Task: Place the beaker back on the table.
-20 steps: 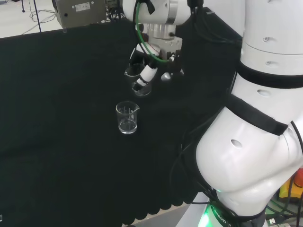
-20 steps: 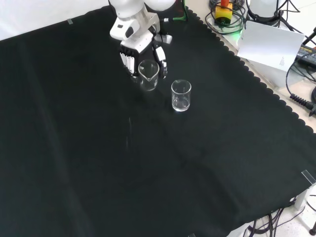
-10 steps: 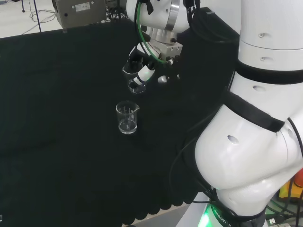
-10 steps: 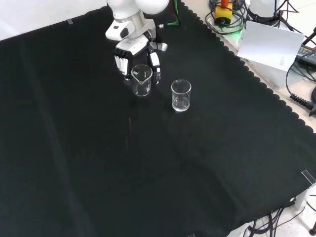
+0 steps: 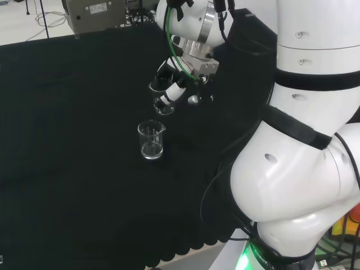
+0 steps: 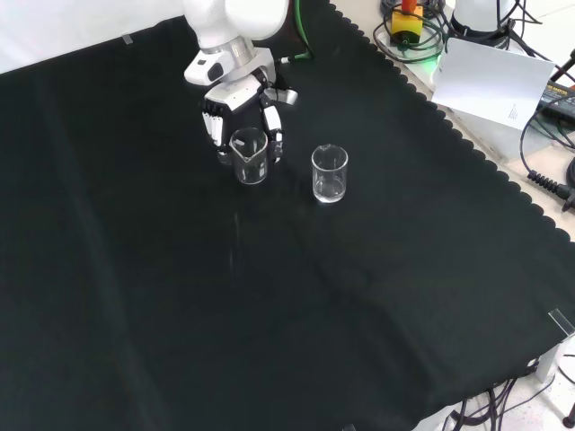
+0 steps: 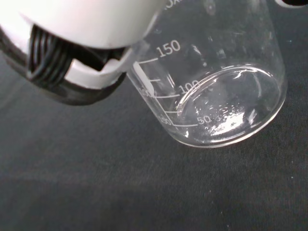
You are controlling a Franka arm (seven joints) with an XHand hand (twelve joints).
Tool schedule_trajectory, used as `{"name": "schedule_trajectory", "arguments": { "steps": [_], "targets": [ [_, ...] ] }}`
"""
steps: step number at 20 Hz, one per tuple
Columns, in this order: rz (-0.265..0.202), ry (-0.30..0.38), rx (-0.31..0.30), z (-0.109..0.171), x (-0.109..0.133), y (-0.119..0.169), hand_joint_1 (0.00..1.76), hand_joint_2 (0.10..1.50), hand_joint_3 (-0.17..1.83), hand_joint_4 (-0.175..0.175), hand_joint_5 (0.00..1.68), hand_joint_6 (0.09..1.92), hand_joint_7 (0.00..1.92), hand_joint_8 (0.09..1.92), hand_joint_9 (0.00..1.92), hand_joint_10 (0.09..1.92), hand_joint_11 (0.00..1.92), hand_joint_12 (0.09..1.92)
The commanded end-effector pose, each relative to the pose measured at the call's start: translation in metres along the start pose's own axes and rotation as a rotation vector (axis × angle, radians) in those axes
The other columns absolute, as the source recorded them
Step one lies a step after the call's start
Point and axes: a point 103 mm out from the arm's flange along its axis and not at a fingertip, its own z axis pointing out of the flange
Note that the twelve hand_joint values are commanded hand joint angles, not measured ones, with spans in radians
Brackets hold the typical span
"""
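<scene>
1. The hand has its fingers curled round a clear beaker, with fingers on either side of the glass in the front view; in the head view the hand wraps the same beaker from above and behind.
2. The held beaker stands roughly upright in the front view, its rim and spout facing up; its base hangs clear above the cloth.
3. In the wrist view the beaker is close and large, its printed scale visible on the wall and its round base over the dark cloth; a blurred white and black part of the hand lies against its side.
4. A second beaker stands free on the cloth, just to the right of the held one in the front view and nearer the camera in the head view; nothing touches it.
5. The black cloth covers the bench and has a scalloped edge on the right of the front view; beyond that edge lie a white sheet and cables; a grey box sits behind the far edge in the head view.
</scene>
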Motion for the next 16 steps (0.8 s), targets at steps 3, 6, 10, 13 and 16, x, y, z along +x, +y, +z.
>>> {"name": "schedule_trajectory", "arguments": {
  "steps": [3, 6, 10, 13, 16],
  "targets": [
    [0.027, 0.026, -0.035, 0.012, -0.012, 0.009, 1.31, 0.55, 0.90, -0.175, 1.20, 0.89, 1.26, 0.86, 1.59, 0.56, 1.34, 0.75],
    [0.038, 0.025, -0.032, 0.016, -0.016, 0.011, 1.31, 0.55, 0.89, -0.175, 1.20, 0.89, 1.26, 0.86, 1.58, 0.55, 1.34, 0.75],
    [0.049, 0.018, -0.029, 0.021, -0.021, 0.012, 1.31, 0.56, 0.88, -0.175, 1.20, 0.88, 1.26, 0.85, 1.58, 0.55, 1.34, 0.75],
    [0.055, 0.014, -0.028, 0.023, -0.028, 0.013, 1.31, 0.57, 0.86, -0.175, 1.20, 0.87, 1.26, 0.84, 1.58, 0.54, 1.34, 0.74],
    [0.063, 0.014, -0.019, 0.027, -0.032, 0.015, 1.31, 0.57, 0.86, -0.175, 1.20, 0.87, 1.26, 0.84, 1.58, 0.54, 1.34, 0.74]
  ]
}}
